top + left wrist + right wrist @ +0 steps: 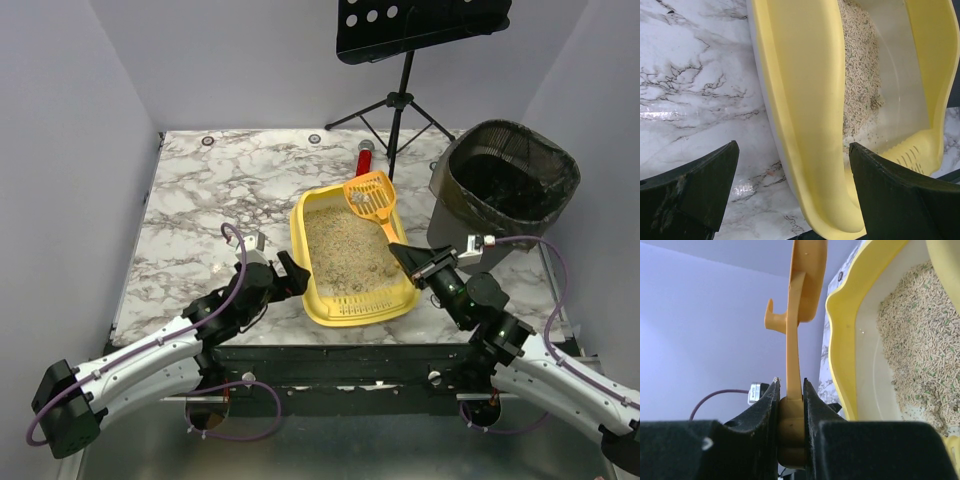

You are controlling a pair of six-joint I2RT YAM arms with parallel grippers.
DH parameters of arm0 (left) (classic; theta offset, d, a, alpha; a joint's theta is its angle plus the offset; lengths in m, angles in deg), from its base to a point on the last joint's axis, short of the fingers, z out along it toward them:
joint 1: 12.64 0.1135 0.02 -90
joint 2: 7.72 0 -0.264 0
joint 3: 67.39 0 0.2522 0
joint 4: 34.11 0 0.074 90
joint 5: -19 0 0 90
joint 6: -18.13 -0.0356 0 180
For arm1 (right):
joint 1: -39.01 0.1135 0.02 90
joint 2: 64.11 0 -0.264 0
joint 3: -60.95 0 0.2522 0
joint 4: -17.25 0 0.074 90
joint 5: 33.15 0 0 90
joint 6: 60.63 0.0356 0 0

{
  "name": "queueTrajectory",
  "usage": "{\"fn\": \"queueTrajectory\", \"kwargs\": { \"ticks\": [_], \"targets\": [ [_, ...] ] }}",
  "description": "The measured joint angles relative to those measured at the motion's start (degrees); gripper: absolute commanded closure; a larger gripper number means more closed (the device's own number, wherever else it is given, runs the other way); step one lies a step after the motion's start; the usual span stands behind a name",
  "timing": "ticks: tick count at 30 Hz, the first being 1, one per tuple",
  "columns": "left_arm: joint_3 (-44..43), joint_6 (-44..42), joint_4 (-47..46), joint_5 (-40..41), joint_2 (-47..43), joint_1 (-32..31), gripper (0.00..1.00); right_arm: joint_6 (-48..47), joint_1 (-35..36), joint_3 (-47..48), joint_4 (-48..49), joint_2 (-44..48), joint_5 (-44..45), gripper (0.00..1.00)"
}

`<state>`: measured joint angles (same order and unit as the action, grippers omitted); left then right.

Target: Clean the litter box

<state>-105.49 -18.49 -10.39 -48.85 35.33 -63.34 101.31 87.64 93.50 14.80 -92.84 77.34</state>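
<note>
Clamping scoop (370, 197) handle in right claw (405, 253), we hover over litter box (345, 310); left claw (290, 270) wide astride its left wall.

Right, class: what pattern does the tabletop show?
The tabletop is white marble with dark grey veining, clearest in the left wrist view.

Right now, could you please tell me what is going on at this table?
The right gripper is shut on the handle of the small orange slotted plastic scoop, held over the far end of the yellow rectangular plastic litter box. The left gripper is open, its jaws either side of the box's left wall. A black mesh bin stands at the right.
</note>
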Motion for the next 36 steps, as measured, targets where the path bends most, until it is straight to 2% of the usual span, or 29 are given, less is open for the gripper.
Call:
{"fn": "queueTrajectory", "kwargs": {
  "ticks": [20, 29, 36],
  "targets": [
    [0.0, 0.0, -0.6, -1.2, 0.7, 0.0, 0.01, 2.4, 0.0, 19.6, -22.1, -3.5, 16.5, 1.0],
    [0.0, 0.0, -0.7, -2.0, 1.1, 0.0, 0.01, -1.1, 0.0, 32.8, -30.1, -6.2, 23.2, 1.0],
    [0.0, 0.0, -0.7, -2.3, 1.0, 0.0, 0.01, -5.6, 0.0, 38.6, -36.0, -6.3, 33.6, 1.0]
  ]
}}
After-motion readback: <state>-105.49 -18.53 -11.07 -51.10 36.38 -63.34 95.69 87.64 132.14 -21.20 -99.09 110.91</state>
